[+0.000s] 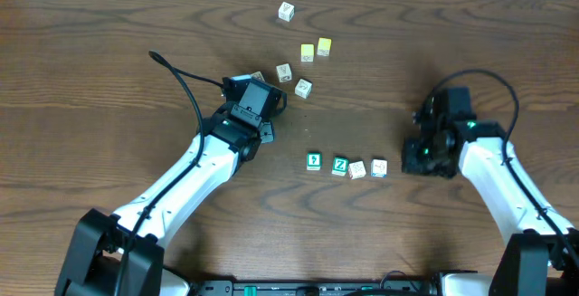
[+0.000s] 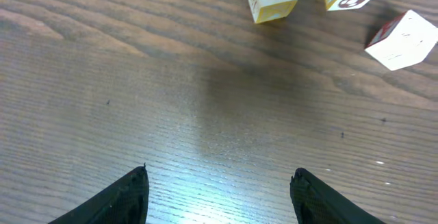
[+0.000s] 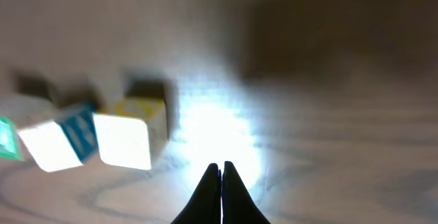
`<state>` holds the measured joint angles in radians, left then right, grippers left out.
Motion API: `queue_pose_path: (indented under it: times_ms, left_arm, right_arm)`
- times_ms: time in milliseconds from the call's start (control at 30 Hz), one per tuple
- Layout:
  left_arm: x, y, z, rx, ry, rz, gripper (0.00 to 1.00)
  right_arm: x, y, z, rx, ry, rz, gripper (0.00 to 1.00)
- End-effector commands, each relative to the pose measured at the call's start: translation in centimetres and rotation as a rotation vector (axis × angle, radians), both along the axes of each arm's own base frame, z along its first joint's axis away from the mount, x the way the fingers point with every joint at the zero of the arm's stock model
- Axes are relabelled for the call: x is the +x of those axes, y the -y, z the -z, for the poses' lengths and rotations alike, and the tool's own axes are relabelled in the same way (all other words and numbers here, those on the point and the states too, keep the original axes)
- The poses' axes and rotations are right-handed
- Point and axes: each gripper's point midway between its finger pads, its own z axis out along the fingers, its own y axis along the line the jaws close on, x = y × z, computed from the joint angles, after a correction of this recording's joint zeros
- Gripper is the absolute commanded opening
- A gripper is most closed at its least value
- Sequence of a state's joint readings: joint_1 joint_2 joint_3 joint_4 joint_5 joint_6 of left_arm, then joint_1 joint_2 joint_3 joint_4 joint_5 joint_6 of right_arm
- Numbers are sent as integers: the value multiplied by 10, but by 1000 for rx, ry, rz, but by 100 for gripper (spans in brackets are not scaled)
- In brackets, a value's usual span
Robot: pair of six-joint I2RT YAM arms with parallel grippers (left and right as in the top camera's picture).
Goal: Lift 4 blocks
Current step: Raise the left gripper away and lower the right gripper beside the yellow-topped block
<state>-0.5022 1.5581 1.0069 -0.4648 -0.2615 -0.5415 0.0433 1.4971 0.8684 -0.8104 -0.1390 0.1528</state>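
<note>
In a row on the brown wooden table [image 1: 109,42] sit a green block with a white letter [image 1: 314,160], a green Z block [image 1: 340,165], a white block with red print [image 1: 357,169] and a white block with blue print [image 1: 378,167]. The right gripper [image 3: 221,164], just beside them, is pinched tight on nothing. It should open first, then put one finger on each side of a block. The left gripper [image 2: 219,174] is spread wide and empty.

Both arms extended, wrists angled down.
Jaws of left gripper [image 2: 219,180] spread wide; right gripper [image 3: 221,169] jaws pressed fully together, tips touching.
</note>
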Motion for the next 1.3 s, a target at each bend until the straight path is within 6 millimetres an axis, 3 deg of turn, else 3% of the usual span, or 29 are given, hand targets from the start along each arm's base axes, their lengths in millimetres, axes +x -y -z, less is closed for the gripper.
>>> queue_pose_path:
  times_ms: [0, 433, 700, 767, 900, 1100, 1267]
  left_arm:
    - [3, -2, -12, 13, 31, 8, 67]
    - [-7, -8, 2, 31, -5, 8, 67]
    - [-7, -8, 2, 31, -4, 9, 67]
    - [-7, -8, 2, 31, -4, 9, 67]
    - [-6, -7, 2, 29, -1, 9, 67]
    - [-7, -8, 3, 29, -2, 9, 68]
    - [-7, -8, 4, 30, -4, 9, 67]
  right_arm:
    - [-14, -12, 11, 47, -33, -5, 1]
    - [-12, -60, 11, 83, 21, -154, 1]
    - [-5, -54, 11, 42, 43, -121, 1]
    - [-4, -63, 5, 94, 51, -151, 1]
    - [8, -64, -15, 91, 113, -151, 1]
    - [23, -44, -52, -25, 223, -121, 1]
    - [18, -30, -46, -71, 194, -94, 1]
